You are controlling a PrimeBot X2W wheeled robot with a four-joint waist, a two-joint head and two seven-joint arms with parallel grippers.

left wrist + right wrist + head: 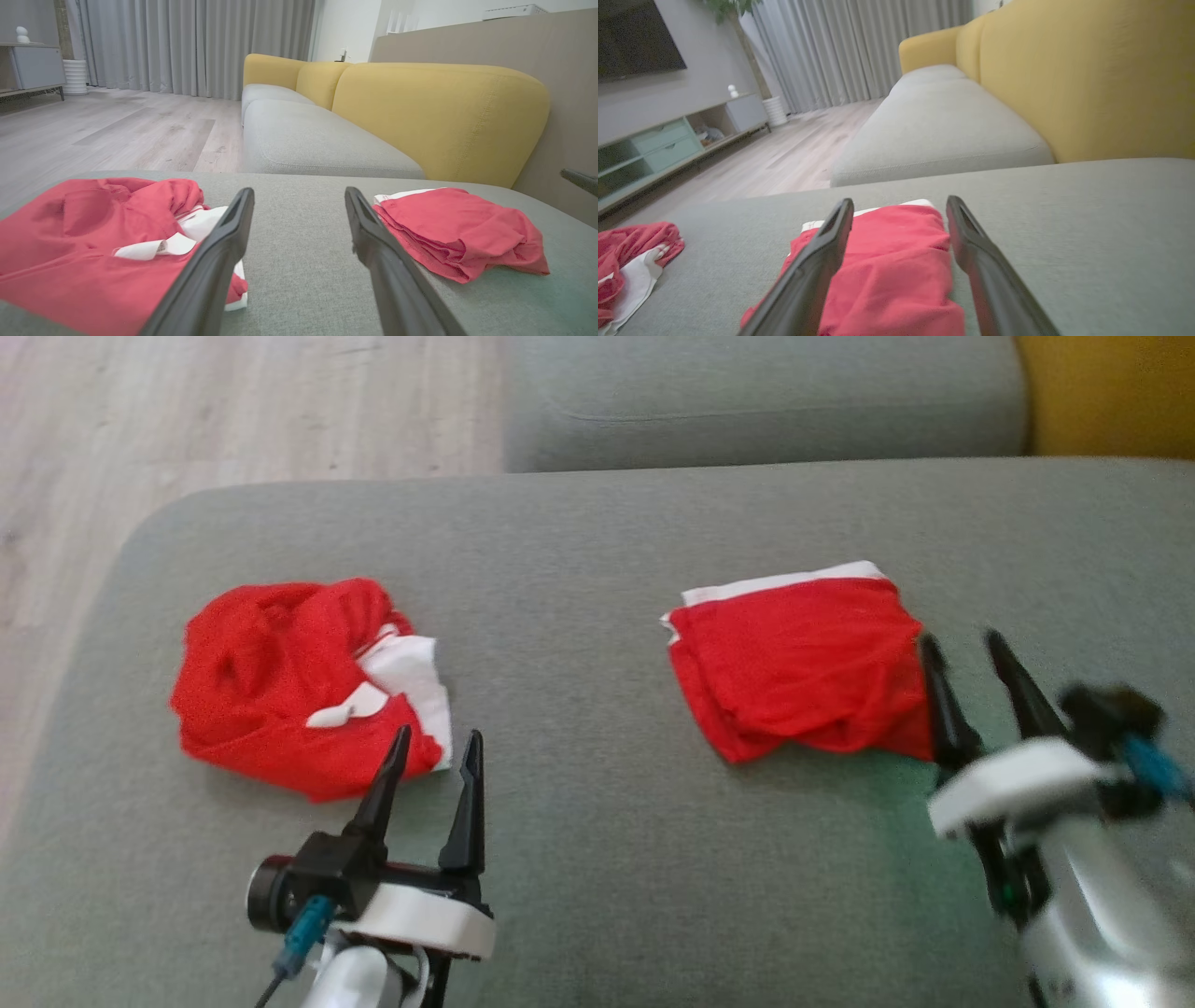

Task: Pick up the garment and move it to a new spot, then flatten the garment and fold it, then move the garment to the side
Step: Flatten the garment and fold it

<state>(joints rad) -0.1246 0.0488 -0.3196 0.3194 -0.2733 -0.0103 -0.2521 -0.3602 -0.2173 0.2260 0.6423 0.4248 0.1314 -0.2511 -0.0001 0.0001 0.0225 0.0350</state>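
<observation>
Grey cushion (597, 859), folded garment (803, 663) beside right hand (960, 637)

Heap (280, 681) left; folded garment (803, 663) right; probably ottoman (579, 821) beneath

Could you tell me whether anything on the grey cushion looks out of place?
The crumpled red garment beside the left end effector lies in a heap, its white trim bunched outward. The folded red garment by the right end effector looks neat, though its near edge bulges. Nothing appears spilled or damaged.
</observation>
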